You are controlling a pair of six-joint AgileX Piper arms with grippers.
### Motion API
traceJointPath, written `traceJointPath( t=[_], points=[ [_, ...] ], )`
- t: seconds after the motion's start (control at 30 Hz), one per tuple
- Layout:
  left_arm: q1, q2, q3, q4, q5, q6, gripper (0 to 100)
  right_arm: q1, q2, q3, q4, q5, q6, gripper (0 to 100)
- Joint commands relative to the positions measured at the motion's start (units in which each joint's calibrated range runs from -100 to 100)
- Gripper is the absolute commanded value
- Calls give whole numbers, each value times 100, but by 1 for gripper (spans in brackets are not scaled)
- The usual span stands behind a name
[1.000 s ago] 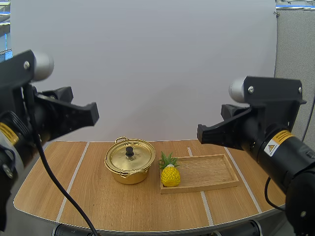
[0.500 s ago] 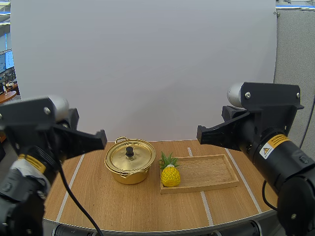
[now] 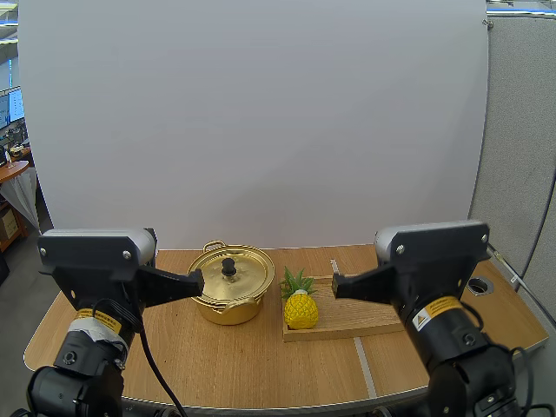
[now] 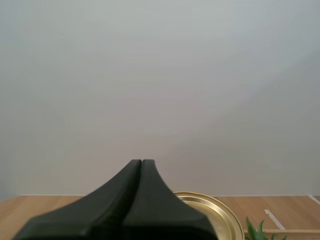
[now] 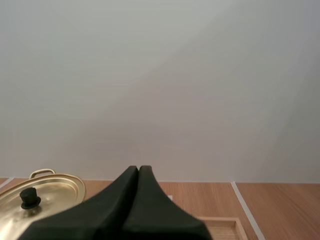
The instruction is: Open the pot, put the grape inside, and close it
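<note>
A gold pot (image 3: pixel 228 291) stands on the wooden table, closed by a lid with a black knob (image 3: pixel 228 267). To its right, a yellow toy pineapple (image 3: pixel 300 309) with green leaves rests at the left end of a wooden tray (image 3: pixel 352 319); I see no grapes. My left gripper (image 3: pixel 198 282) hovers shut just left of the pot, fingers together as one wedge (image 4: pixel 141 163) with the lid (image 4: pixel 212 212) behind it. My right gripper (image 3: pixel 337 285) hovers shut over the tray, a single wedge (image 5: pixel 138 169) with the pot's knob (image 5: pixel 30 198) off to its side.
Pale lines run front to back across the table (image 3: pixel 252 356). Bare wood lies in front of the pot and the tray. A white backdrop stands right behind the table's far edge.
Both arms have dropped lower but are still well above the table, their grippers pointing inward at the pot and the tray. The pot, pineapple and tray have not moved.
</note>
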Motion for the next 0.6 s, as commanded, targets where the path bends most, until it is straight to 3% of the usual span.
traceJointPath(
  t=[0.0,0.23,0.57],
  points=[
    [10,-22,402,59,-188,88,0,-24,-42,497,-29,-188,15,0],
    [10,-22,1192,59,-1589,143,0,-24,-42,969,-64,-383,15,0],
    [10,-22,1192,59,212,137,0,-24,-42,972,-64,266,15,0]
  ],
)
